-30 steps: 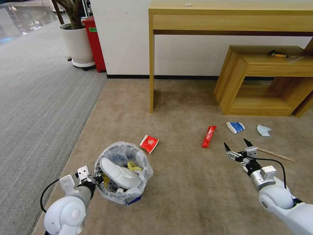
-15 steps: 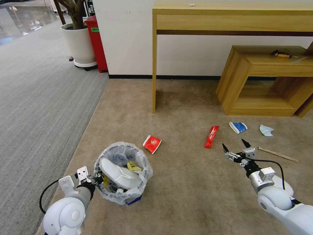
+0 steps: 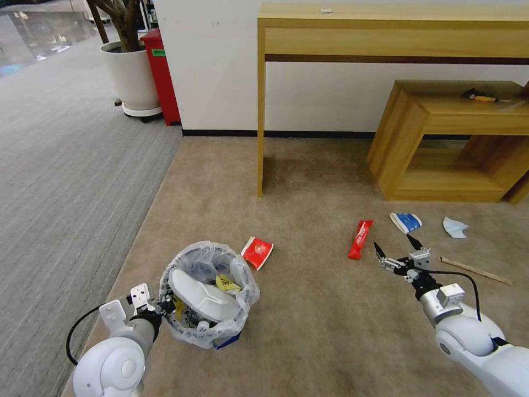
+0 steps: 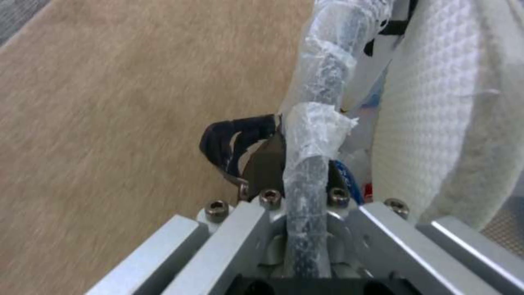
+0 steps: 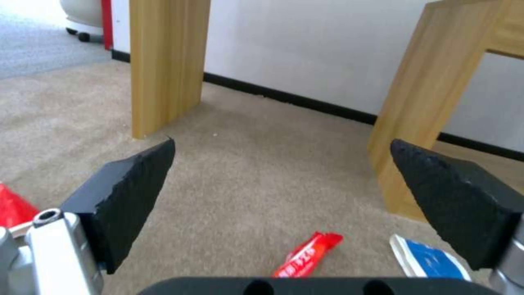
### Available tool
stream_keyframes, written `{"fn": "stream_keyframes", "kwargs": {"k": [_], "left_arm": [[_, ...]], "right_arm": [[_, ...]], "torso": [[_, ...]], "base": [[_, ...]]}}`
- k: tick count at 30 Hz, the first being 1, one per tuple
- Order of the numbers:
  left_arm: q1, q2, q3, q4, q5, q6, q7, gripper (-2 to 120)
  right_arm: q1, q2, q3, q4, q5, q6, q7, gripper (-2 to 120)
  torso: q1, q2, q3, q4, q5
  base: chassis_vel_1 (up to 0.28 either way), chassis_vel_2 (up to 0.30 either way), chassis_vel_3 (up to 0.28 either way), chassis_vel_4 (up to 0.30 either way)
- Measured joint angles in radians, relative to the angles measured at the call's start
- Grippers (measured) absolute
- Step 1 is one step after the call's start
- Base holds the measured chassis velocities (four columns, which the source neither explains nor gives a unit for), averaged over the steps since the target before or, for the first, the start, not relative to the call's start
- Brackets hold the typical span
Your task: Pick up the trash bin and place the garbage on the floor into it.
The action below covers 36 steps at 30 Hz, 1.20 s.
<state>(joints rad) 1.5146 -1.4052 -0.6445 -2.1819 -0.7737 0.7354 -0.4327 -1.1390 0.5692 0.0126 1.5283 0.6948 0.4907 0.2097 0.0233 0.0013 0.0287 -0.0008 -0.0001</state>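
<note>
1 red wrapper (image 3: 360, 239) beside right tool (image 3: 394, 249)

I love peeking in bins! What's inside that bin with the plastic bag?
Inside the trash bin lie a white slipper and a yellow wrapper. Whatever sits beneath them is hidden.

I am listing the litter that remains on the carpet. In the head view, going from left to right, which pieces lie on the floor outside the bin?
Square red wrapper → long red wrapper → blue-white packet → pale blue mask → wooden stick.
</note>
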Motion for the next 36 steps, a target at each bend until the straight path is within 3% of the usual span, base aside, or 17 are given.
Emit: {"fn": "stream_keyframes", "kwargs": {"k": [9,11,13,15,17,19,22,24,25,29,36], "left_arm": [[0.001,-0.007,0.002,-0.002,0.003,0.0,0.0,0],[0.002,-0.015,0.003,0.001,0.004,0.0,0.0,0],[0.002,-0.016,0.003,0.001,0.004,0.0,0.0,0],[0.001,-0.019,-0.001,-0.001,0.001,0.0,-0.002,0],[0.001,-0.019,-0.003,-0.003,0.0,0.0,-0.003,0],[0.0,-0.019,-0.011,-0.009,-0.006,0.0,-0.007,0],[-0.002,-0.019,-0.014,-0.012,-0.008,0.0,-0.009,0],[-0.004,-0.023,-0.016,-0.013,-0.008,0.0,-0.012,0],[-0.007,-0.027,-0.016,-0.013,-0.009,0.0,-0.012,0],[-0.014,-0.031,-0.019,-0.023,-0.01,0.0,-0.013,0],[-0.025,-0.035,-0.024,-0.018,-0.011,0.0,-0.014,0]], "right_arm": [[0.039,0.0,-0.048,0.006,0.005,-0.018,-0.005,100],[0.116,0.031,-0.14,0.005,0.119,-0.032,-0.038,100],[0.136,0.04,-0.167,-0.005,0.138,-0.032,-0.044,100],[0.222,0.084,-0.282,-0.053,0.211,-0.036,-0.072,100],[0.244,0.097,-0.306,-0.066,0.225,-0.037,-0.078,100],[0.339,0.164,-0.411,-0.125,0.273,-0.058,-0.108,100],[0.405,0.221,-0.469,-0.168,0.295,-0.086,-0.119,100],[0.442,0.261,-0.503,-0.2,0.312,-0.104,-0.12,100],[0.469,0.288,-0.535,-0.223,0.325,-0.134,-0.12,100],[0.514,0.326,-0.605,-0.261,0.359,-0.167,-0.118,100],[0.578,0.38,-0.701,-0.335,0.368,-0.22,-0.095,100]], "torso": [[0.0,0.0,0.0,-0.0004,0.0001],[-0.001,0.0,-0.001,-0.0003,0.0001],[-0.001,0.0,-0.001,-0.0003,0.0001],[0.0,0.0,0.0,-0.0002,0.0003],[0.0,0.0,0.0,0.0002,0.0006],[0.0,0.0,0.0,-0.0002,-0.0007],[0.0,0.0,0.0,0.0006,0.0011],[0.0,0.0,0.0,0.0006,-0.0009],[0.0,0.0,0.0,0.0005,0.0001],[0.0,0.0,0.0,-0.0006,-0.0007],[0.0,0.0,0.0,0.0001,0.0002]], "base": [[-0.031,0.054,0.045,-0.037],[0.008,-0.027,-0.015,0.016],[0.0,0.0,0.0,0.0],[0.0,0.0,0.0,0.0],[0.0,0.0,0.0,0.0],[0.0,0.0,0.0,0.0],[0.0,0.0,0.0,0.0],[0.0,0.0,0.0,0.0],[0.0,0.0,0.0,0.0],[0.0,0.0,0.0,0.0],[0.0,0.0,0.0,0.0]]}}
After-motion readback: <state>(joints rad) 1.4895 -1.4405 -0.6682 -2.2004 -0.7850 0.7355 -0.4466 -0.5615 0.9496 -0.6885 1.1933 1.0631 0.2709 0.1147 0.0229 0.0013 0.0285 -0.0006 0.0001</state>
